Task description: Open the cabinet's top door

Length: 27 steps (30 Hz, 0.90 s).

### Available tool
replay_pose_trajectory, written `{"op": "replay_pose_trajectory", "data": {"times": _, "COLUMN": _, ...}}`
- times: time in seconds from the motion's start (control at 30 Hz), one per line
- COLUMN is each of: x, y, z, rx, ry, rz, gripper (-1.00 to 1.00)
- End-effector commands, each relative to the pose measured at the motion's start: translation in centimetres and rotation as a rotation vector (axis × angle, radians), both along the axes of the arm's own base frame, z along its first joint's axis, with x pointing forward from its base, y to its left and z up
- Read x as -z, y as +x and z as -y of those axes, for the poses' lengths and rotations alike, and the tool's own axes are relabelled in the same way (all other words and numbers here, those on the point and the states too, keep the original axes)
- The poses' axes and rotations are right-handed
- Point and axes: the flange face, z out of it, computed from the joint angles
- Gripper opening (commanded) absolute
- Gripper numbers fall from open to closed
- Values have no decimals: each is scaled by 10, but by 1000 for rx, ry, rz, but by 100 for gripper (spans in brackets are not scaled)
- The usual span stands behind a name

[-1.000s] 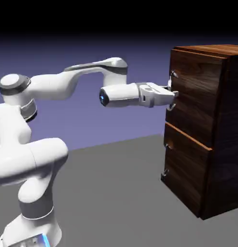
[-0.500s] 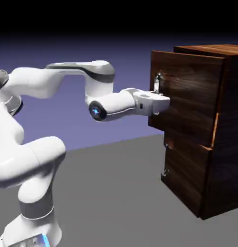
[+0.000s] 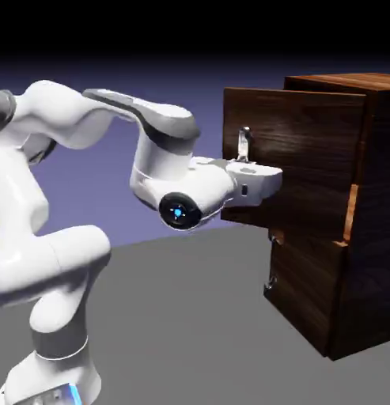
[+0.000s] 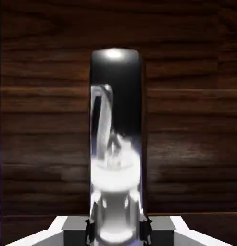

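While my gripper [image 3: 257,176] is clamped tight on the handle [image 4: 115,144] at twelve o'clock, I'm mid-pull on the top door [image 3: 308,150], needing more outward draw.

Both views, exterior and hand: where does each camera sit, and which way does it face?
Exterior view: fixed beside the robot, facing the cabinet; shows the white arm and gripper at the pulled-out top door.
Hand view: on the hand, looking along the gripper at the door's wood; only the fingertips show.
Shared: the silver handle, clamped in the gripper.
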Motion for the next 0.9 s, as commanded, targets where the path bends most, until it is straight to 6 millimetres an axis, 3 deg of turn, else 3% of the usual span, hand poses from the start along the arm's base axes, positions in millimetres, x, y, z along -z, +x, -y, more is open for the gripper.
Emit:
{"op": "replay_pose_trajectory", "data": {"times": 0.0, "x": 0, "y": -1, "z": 8, "rx": -29, "ry": 0, "rz": 0, "gripper": -100}}
{"op": "replay_pose_trajectory", "data": {"times": 0.4, "x": 0, "y": -3, "z": 94, "rx": -356, "ry": 0, "rz": 0, "gripper": -100}}
{"op": "replay_pose_trajectory", "data": {"times": 0.87, "x": 0, "y": 28, "z": 183, "rx": -717, "ry": 0, "rz": 0, "gripper": -100}}
